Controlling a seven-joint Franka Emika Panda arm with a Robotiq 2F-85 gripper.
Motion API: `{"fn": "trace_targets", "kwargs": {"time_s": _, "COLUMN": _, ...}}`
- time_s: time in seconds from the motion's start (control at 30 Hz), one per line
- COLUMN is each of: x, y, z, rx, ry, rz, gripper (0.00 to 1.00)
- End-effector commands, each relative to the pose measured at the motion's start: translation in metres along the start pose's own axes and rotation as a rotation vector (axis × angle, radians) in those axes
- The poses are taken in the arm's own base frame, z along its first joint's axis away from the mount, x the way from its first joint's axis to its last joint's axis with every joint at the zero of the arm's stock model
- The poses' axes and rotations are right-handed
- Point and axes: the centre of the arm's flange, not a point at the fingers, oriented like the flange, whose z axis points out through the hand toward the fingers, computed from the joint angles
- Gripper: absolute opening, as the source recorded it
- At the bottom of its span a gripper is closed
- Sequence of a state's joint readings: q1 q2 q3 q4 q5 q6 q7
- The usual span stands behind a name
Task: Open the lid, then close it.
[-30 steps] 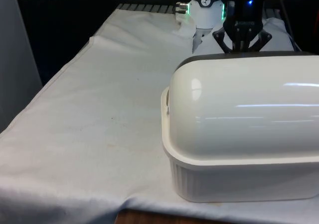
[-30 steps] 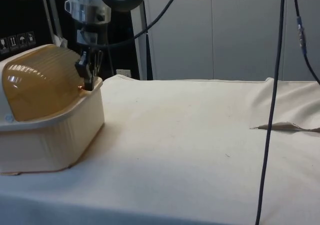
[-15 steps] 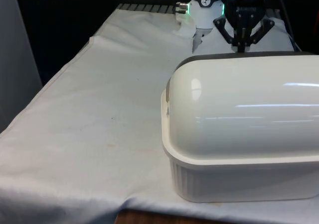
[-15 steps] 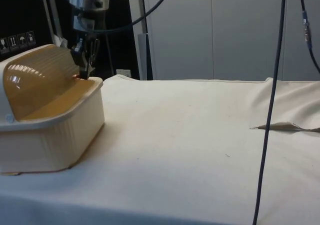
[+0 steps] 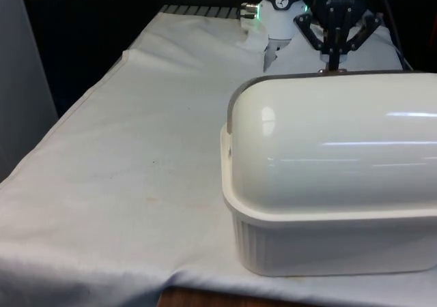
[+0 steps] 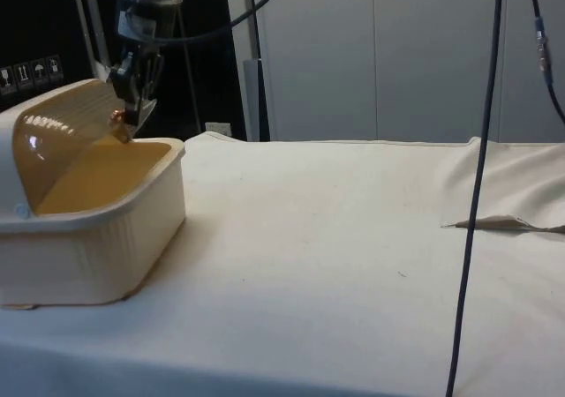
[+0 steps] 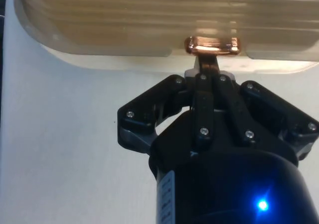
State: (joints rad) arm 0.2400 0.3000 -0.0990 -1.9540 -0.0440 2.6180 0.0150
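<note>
Closed gripper pushes up under the copper handle (image 7: 212,45) on the lid (image 6: 62,128), which is lifted partway above the bread box (image 6: 106,238) (opening step under way). Next: roll the lid fully back, then draw it closed.

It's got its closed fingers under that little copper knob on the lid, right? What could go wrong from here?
Two things, probably. The gripper is shut and pushing up under a small copper handle, so it could slip off and let the partly raised lid drop shut. And if the arm's path doesn't follow the lid's curve, it might drag the bread box across the cloth.
</note>
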Motion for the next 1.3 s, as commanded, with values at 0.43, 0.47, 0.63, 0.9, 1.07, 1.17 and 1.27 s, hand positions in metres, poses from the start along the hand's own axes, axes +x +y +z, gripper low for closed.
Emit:
{"fn": "trace_targets", "kwargs": {"time_s": 0.43, "x": 0.014, "y": 0.002, "z": -0.016, "rx": 0.000, "ry": 0.083, "rz": 0.006, "gripper": 0.00}}
{"fn": "trace_targets", "kwargs": {"time_s": 0.47, "x": 0.015, "y": 0.002, "z": -0.016, "rx": 0.000, "ry": 0.088, "rz": 0.005, "gripper": 0.00}}
{"fn": "trace_targets", "kwargs": {"time_s": 0.63, "x": 0.018, "y": 0.002, "z": -0.019, "rx": -0.001, "ry": 0.107, "rz": 0.004, "gripper": 0.00}}
{"fn": "trace_targets", "kwargs": {"time_s": 0.9, "x": 0.028, "y": 0.000, "z": -0.017, "rx": -0.001, "ry": 0.161, "rz": 0.006, "gripper": 0.00}}
{"fn": "trace_targets", "kwargs": {"time_s": 1.07, "x": 0.032, "y": -0.001, "z": -0.016, "rx": -0.001, "ry": 0.179, "rz": 0.005, "gripper": 0.00}}
{"fn": "trace_targets", "kwargs": {"time_s": 1.17, "x": 0.037, "y": -0.001, "z": -0.017, "rx": -0.002, "ry": 0.198, "rz": 0.003, "gripper": 0.00}}
{"fn": "trace_targets", "kwargs": {"time_s": 1.27, "x": 0.040, "y": -0.001, "z": -0.018, "rx": -0.002, "ry": 0.206, "rz": 0.003, "gripper": 0.00}}
